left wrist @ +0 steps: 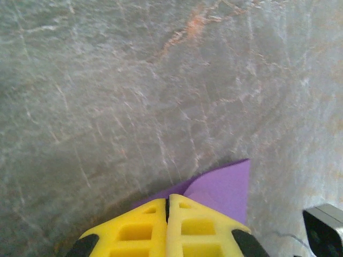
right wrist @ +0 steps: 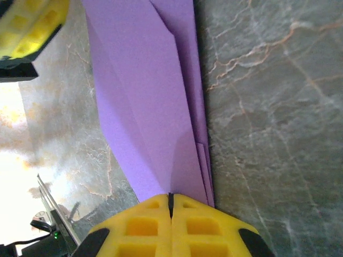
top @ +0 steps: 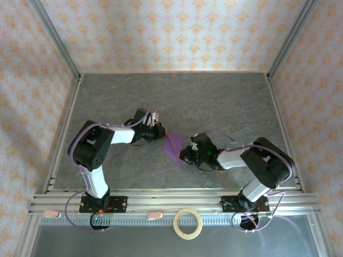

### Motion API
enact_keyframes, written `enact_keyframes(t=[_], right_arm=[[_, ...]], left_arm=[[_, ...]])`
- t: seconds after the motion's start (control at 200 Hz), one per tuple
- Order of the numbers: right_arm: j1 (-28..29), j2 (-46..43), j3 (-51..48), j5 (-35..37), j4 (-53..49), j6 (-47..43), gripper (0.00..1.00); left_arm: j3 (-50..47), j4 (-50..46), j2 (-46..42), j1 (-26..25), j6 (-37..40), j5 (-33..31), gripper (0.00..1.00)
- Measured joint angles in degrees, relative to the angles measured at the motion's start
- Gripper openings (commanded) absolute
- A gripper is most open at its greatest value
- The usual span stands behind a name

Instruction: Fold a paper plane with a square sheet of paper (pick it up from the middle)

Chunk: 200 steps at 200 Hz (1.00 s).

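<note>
Paper plane [right wrist: 144, 96] pinched by right end effector [right wrist: 170, 200]

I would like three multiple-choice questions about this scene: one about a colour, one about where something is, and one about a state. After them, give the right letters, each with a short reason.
1. What colour is the folded paper?
A. green
B. purple
C. white

2. Where is the tape ring?
A. by the metal rail at the near edge
B. on the folded paper
C. in the far left corner

3. How is the right gripper?
A. wide open
B. shut on the tape ring
C. shut on the folded paper

Answers:
1 B: the paper is purple in every view.
2 A: the top view shows it just in front of the rail.
3 C: the paper's narrow end runs into its closed jaws.
</note>
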Motion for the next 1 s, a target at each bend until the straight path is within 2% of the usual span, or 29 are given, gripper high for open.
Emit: enact_keyframes(t=[0.18, 0.355, 0.47, 0.621, 0.691, 0.826, 1.001], right_arm=[[0.0, 0.0, 1.7, -0.2, -3.5, -1.8, 0.00], [0.0, 0.0, 2.1, -0.3, -4.3, -2.4, 0.00], [0.0, 0.0, 2.1, -0.4, -4.4, -2.5, 0.00], [-0.1, 0.0, 2.1, -0.5, -4.5, -2.5, 0.00], [-0.1, 0.0, 2.2, -0.5, -4.5, -2.5, 0.00], [-0.3, 0.1, 2.3, -0.8, -4.6, -2.6, 0.00], [-0.3, 0.1, 2.5, -0.8, -5.1, -2.8, 0.00]], left_arm=[[-3.3, 2.9, -4.8, -1.4, -0.4, 0.1, 0.06], [-4.5, 4.8, -5.1, -2.9, -1.8, -0.6, 0.09], [-4.7, 3.6, -6.4, -3.3, -2.4, -5.4, 0.16], [-5.0, 1.7, -11.5, -3.3, -2.9, -12.5, 0.16], [-5.4, 2.5, -13.3, -3.3, -2.8, -13.6, 0.13], [-6.0, 5.1, -12.4, -3.7, -2.2, -11.1, 0.09], [-4.0, 6.4, -4.8, -5.6, -1.3, -3.5, 0.09]])
